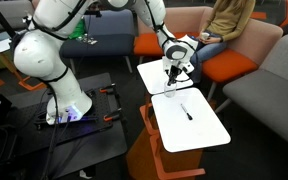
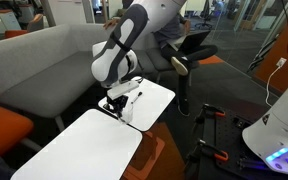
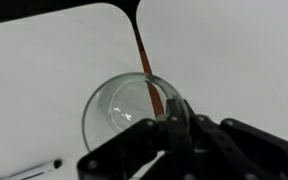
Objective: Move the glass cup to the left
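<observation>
Though clear and nearly lost against the white, found the glass cup (image 3: 122, 118) upright in the wrist view, seen from above as a round rim and straddling the narrow seam (image 3: 144, 55) between two white tabletops (image 3: 44, 70). Traced that seam as a brown-orange strip, dropping from a dark notch at the top edge and showing on through the glass. Saw the gripper (image 3: 176, 108) reaching in from the bottom of that view, dark fingertips (image 3: 181, 125) drawn together and clamped on the cup's wall at the right side of the rim. Could pick out the cup in the exterior views too: small, clear. In both exterior views placed the gripper (image 1: 173, 75) (image 2: 117, 104) low over the meeting edges of the two tabletops, pointing down. Noted a thin dark pen (image 1: 187, 110) lying flat on the nearer tabletop in an exterior view, apart from the gripper; caught the pen (image 3: 29, 170) again at the lower left corner of the wrist view, apart from the cup. Followed the white arm (image 1: 54, 50) back from the gripper, up and over to a base on a dark floor stand (image 1: 69, 115). Beyond the tabletops, counted orange seats (image 1: 229, 65), a grey sofa (image 2: 44, 60) and a seated person (image 1: 224, 20) with head out of frame.
</observation>
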`<action>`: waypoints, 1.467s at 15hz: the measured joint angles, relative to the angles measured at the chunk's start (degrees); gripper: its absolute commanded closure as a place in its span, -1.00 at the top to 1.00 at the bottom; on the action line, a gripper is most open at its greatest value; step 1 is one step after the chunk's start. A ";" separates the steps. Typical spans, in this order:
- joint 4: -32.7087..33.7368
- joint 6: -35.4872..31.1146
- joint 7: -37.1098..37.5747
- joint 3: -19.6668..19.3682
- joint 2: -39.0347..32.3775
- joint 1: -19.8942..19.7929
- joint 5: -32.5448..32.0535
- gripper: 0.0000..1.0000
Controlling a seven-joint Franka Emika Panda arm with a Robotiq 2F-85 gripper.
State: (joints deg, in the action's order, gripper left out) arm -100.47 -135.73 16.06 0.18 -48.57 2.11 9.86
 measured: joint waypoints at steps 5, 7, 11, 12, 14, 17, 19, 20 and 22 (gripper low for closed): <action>3.18 0.03 0.09 0.03 1.53 4.81 -1.91 -0.96; 5.12 1.15 0.16 -0.01 1.53 7.10 -3.81 -0.96; 10.62 7.43 0.19 0.00 0.06 10.53 -7.19 -0.96; 12.25 8.68 0.18 0.10 -0.69 10.99 -7.39 -0.96; 15.49 10.35 0.10 0.39 -2.50 11.67 -7.44 -0.96; 19.41 10.79 0.09 1.49 -5.83 12.41 -7.44 -0.96; 21.22 10.76 0.48 2.14 -7.93 13.09 -7.40 -0.96; 21.84 10.71 1.78 2.14 -8.79 13.68 -7.40 -0.96; 22.33 10.69 4.91 2.18 -9.77 14.93 -7.24 -0.96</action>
State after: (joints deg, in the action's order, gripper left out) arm -78.14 -125.04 20.97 2.36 -58.34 17.04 2.62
